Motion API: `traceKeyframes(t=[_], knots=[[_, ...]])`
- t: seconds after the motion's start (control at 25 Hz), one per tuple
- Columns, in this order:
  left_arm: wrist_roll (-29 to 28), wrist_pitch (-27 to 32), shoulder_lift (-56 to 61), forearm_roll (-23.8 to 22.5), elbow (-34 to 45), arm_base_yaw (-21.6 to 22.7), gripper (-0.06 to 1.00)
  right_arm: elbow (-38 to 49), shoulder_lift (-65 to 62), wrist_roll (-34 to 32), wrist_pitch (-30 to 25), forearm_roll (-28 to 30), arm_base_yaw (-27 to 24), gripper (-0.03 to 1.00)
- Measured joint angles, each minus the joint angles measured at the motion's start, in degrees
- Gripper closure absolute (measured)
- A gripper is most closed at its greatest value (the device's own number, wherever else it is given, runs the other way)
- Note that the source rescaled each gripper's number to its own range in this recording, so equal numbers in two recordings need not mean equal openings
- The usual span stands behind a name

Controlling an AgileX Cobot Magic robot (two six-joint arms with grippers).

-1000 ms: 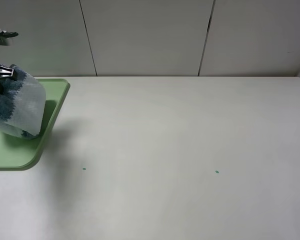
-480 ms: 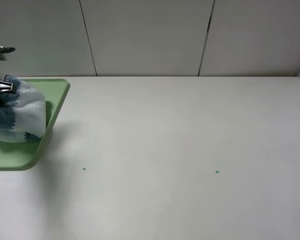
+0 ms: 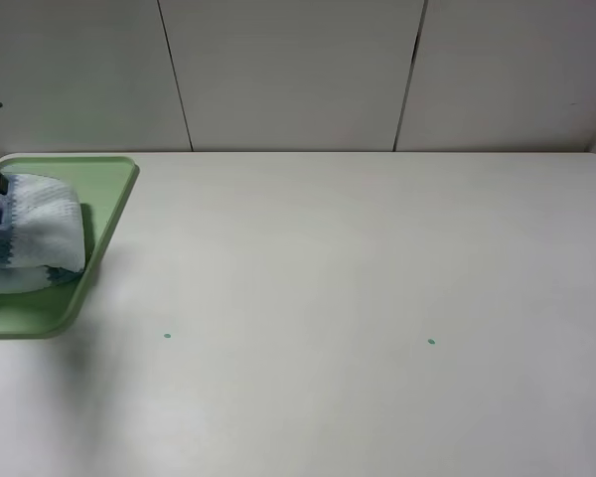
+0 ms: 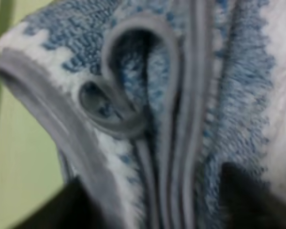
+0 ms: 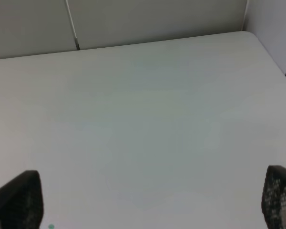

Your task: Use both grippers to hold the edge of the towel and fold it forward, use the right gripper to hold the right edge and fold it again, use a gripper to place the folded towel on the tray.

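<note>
Since a second ago the folded towel [image 3: 32, 231] has come down from hanging tilted above the tray [image 3: 107, 214] to lying flat on it, at the far left edge of the high view. Only a sliver of the left gripper [image 4: 152, 195] shows in that view, against the towel's left end; in its wrist view two dark fingertips [image 4: 248, 191] stand either side of the stacked grey hems, which fill the space between them, and the jaws are opening and have just let go of the cloth. The towel is soft, light terry, limp and apt to sag or unfold, so it is best taken at the layered hem edge where all the folds can be caught together. It rests within the tray's rim, toward the tray's right side. The right gripper [image 5: 148, 210] hangs well apart over the bare table [image 3: 358, 298], fingers spread wide, holding nothing.
</note>
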State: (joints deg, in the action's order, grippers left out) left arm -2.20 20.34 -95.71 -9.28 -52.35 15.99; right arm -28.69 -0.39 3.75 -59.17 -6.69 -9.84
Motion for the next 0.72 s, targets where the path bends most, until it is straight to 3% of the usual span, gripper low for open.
traceKeyframes(t=[0.08, 0.2, 0.72], knots=[[-0.05, 0.00, 0.00, -0.07, 0.00, 0.13, 0.04, 0.00, 0.00, 0.00, 0.00, 0.00, 0.00, -0.03], [-0.05, 1.39, 0.00, -0.07, -0.77, 0.13, -0.03, 0.00, 0.00, 0.00, 0.00, 0.00, 0.00, -0.03], [0.00, 16.23, 7.05, 0.60, -6.43, 0.13, -0.05, 0.00, 0.00, 0.00, 0.00, 0.00, 0.00, -0.03]])
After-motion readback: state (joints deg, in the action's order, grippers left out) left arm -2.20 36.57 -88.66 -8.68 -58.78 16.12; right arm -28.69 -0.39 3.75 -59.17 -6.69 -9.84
